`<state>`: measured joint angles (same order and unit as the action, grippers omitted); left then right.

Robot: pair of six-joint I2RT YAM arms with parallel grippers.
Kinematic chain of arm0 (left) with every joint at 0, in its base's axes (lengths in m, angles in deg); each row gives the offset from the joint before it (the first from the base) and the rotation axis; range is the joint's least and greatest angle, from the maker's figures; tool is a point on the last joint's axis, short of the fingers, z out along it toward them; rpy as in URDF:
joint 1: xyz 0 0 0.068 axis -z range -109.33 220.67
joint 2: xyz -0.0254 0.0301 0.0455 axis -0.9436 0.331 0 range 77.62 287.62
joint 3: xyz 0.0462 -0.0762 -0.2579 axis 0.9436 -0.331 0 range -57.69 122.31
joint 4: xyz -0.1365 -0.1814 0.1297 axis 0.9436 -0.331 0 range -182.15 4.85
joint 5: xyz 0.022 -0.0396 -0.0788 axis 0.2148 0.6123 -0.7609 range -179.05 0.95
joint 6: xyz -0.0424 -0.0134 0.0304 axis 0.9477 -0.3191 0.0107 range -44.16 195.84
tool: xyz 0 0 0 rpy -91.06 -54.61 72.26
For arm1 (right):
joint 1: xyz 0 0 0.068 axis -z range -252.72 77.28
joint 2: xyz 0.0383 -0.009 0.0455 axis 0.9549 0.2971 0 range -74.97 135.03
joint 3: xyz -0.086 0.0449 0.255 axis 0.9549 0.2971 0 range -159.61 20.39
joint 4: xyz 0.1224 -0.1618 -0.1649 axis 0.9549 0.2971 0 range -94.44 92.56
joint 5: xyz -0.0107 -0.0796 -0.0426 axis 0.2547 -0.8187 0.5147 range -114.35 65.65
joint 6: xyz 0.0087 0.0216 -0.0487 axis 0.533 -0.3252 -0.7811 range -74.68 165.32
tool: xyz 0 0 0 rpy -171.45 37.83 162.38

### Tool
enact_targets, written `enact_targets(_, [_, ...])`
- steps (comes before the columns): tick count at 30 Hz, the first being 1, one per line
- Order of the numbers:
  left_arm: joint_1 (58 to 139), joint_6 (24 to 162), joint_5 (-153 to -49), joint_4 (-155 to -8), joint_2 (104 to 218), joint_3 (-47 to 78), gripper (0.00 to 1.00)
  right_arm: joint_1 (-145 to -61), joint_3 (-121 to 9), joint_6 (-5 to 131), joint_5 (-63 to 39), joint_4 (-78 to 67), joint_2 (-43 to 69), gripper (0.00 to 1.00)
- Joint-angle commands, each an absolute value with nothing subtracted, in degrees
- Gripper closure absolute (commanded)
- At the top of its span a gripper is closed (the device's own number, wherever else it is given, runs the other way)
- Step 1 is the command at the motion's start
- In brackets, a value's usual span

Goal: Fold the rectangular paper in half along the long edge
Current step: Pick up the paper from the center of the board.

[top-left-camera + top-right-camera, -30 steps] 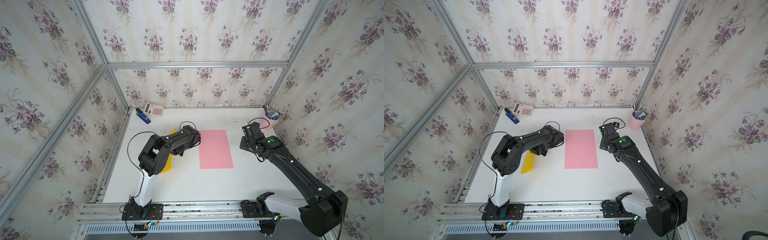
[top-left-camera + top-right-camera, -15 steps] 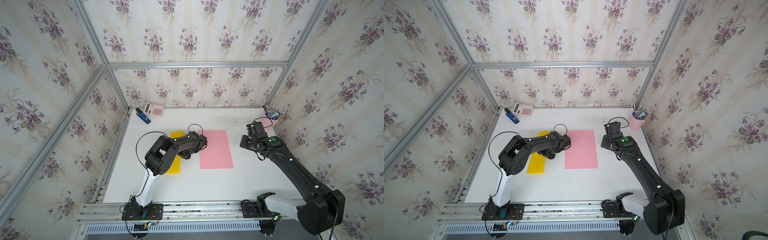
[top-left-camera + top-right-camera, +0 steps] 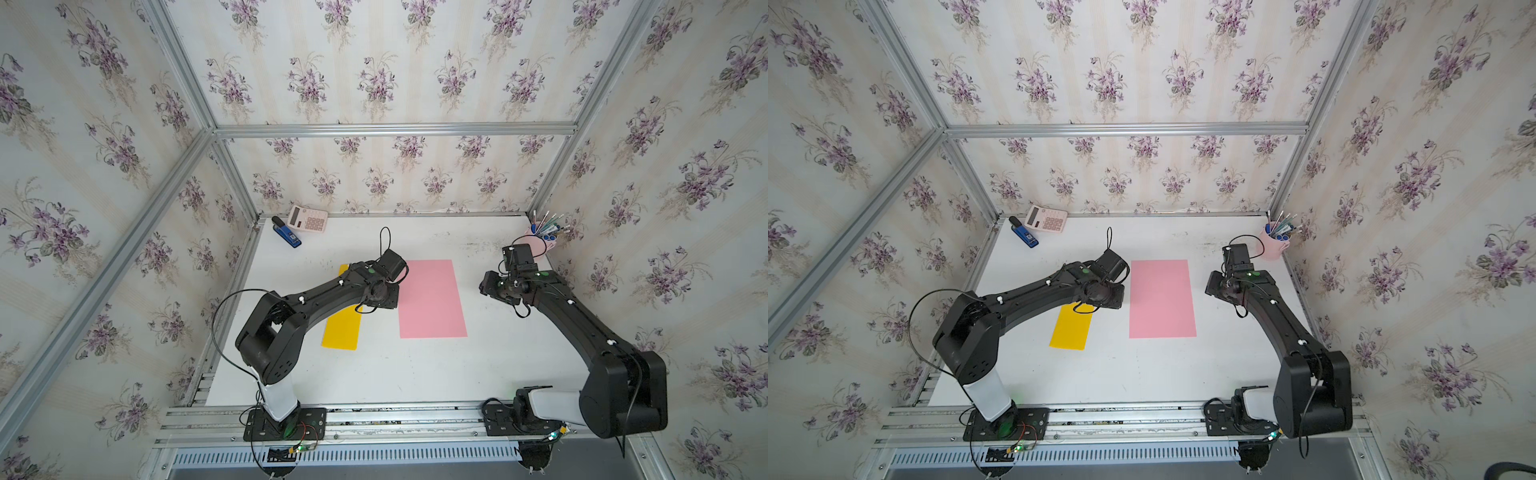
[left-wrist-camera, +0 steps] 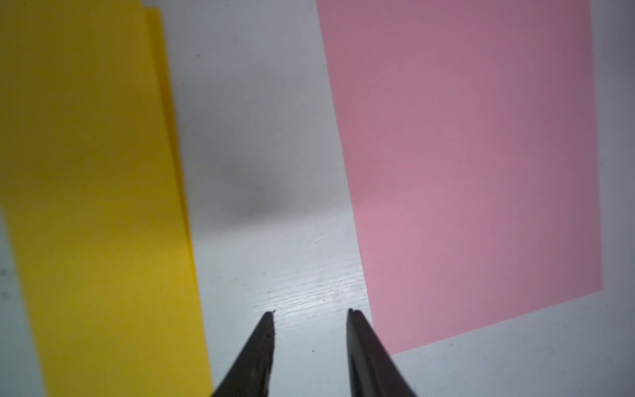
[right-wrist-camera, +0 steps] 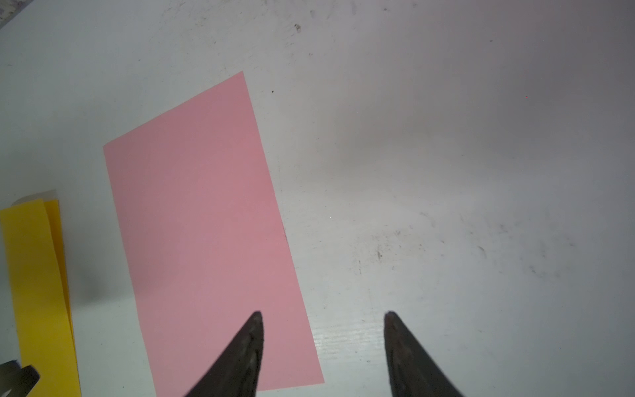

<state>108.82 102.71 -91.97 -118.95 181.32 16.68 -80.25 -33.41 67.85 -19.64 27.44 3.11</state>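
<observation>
Mid-table, a bit toward the back edge, pink paper (image 3: 430, 299) (image 3: 1160, 299) lies flat and unfolded, long edges running front to back. Table (image 3: 374, 374) is white and scuffed.

Left pincer (image 4: 311, 312): narrow gap, nothing between the tips. It sits over the bare strip of table between the two sheets. Pink paper (image 4: 474, 154) is just beside one fingertip, with its long edge close and not touching. Yellow paper (image 4: 92, 172) lies on the other side, a little further off.

Yellow paper (image 3: 341, 330) (image 3: 1071, 328) lies between the pink sheet and the left table edge. It is a folded narrow strip, the two layers slightly offset along the edge facing pink, and the left arm partly covers it in both top views.

Right pincer (image 5: 323, 313): wider gap, empty. One fingertip (image 5: 256, 330) shows over the pink paper (image 5: 206, 233) just inside its right long edge, the other over bare table. It does not touch the sheet.

Back left corner: calculator (image 3: 308, 218) and blue stapler (image 3: 286, 233). Back right corner: pink pen cup (image 3: 1273, 245).
</observation>
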Motion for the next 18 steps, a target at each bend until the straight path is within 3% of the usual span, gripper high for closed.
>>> enact_targets(1, [107.7, 104.56, -106.25, -107.49, 184.41, 16.06, 0.97, -80.19, -31.75, 66.79, -12.12, 20.83, 5.33, 0.44])
enact_targets(6, [106.36, 109.46, -112.15, -96.48, 186.55, 12.04, 1.0, -80.5, -28.9, 65.47, -9.41, 14.2, 8.65, 0.45])
enact_targets(18, [102.97, 113.39, -105.69, -94.1, 188.08, 10.48, 1.0, -82.07, -32.54, 65.29, -9.44, 8.55, 19.94, 0.46])
